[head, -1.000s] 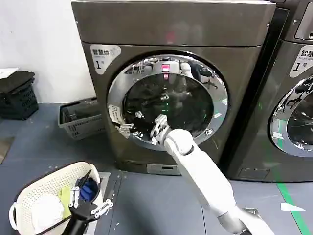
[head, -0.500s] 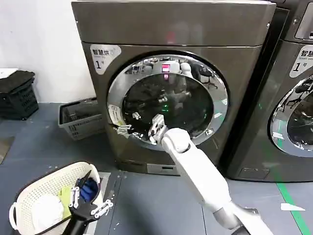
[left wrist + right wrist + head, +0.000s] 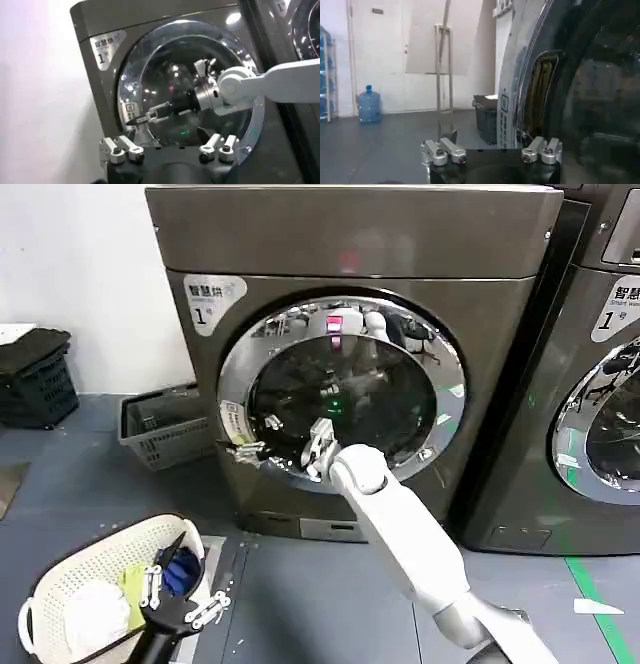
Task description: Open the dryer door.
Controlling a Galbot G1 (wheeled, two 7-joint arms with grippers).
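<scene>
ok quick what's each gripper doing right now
Left gripper: open, holding nothing, parked low over the laundry basket.
Right gripper: open, fingers hooked at the left edge of the dryer door.

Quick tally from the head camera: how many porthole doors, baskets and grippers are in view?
Porthole doors: 2, the dryer door and the neighbouring machine's door
Baskets: 3, the white basket, grey basket and black crate
Grippers: 2, the left gripper over the white basket, the right gripper at the dryer door's edge
Total: 7
</scene>
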